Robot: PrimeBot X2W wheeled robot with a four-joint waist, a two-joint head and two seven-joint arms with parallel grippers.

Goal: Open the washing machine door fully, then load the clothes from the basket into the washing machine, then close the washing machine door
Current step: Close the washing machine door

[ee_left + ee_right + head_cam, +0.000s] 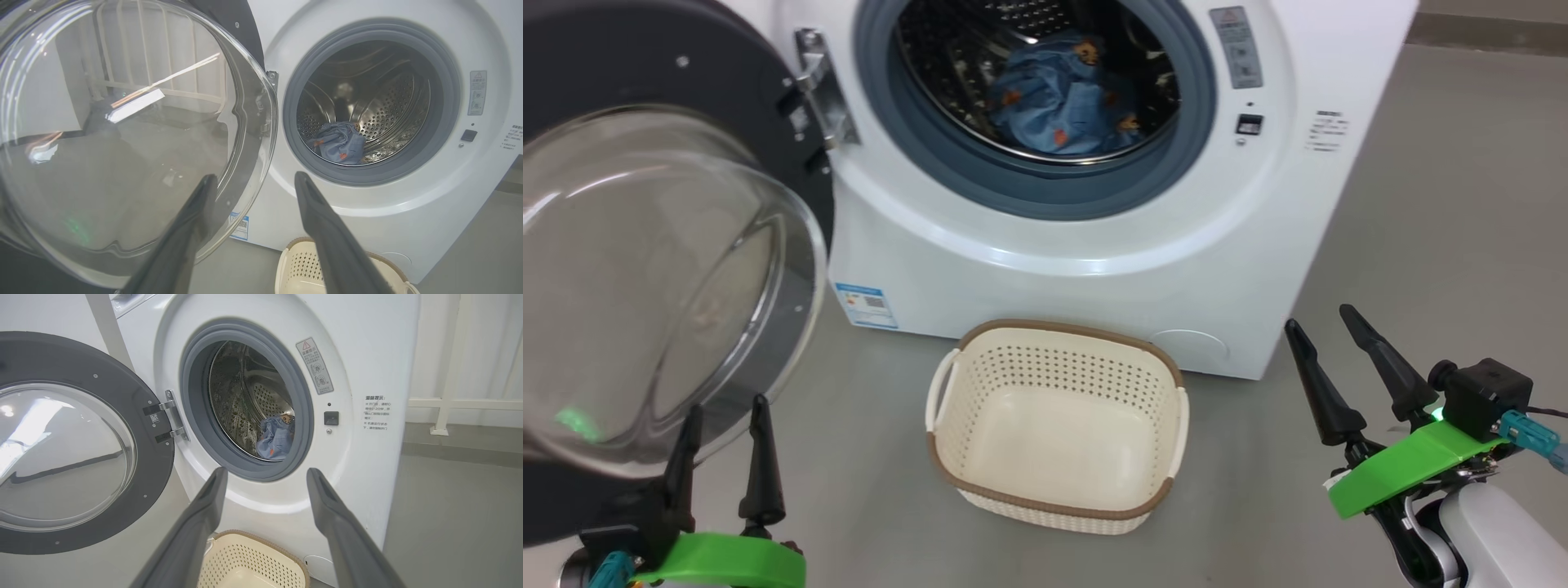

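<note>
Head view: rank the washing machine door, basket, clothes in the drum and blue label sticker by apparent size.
1. washing machine door, inflated by nearness to the camera
2. basket
3. clothes
4. blue label sticker

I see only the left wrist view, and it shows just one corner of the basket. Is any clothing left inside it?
Observer: No. The head view looks down into the basket, and its bottom is bare.
Operator: Thank you. Where is the right end effector, and does it carry something?
Observer: The head view has the right end effector to the right of the basket. It is open and holds nothing.
Operator: My view is mostly door glass. How far is the door open?
Observer: The right wrist view shows the whole washing machine door. It is swung out wide on its hinge, well away from the opening.
</note>
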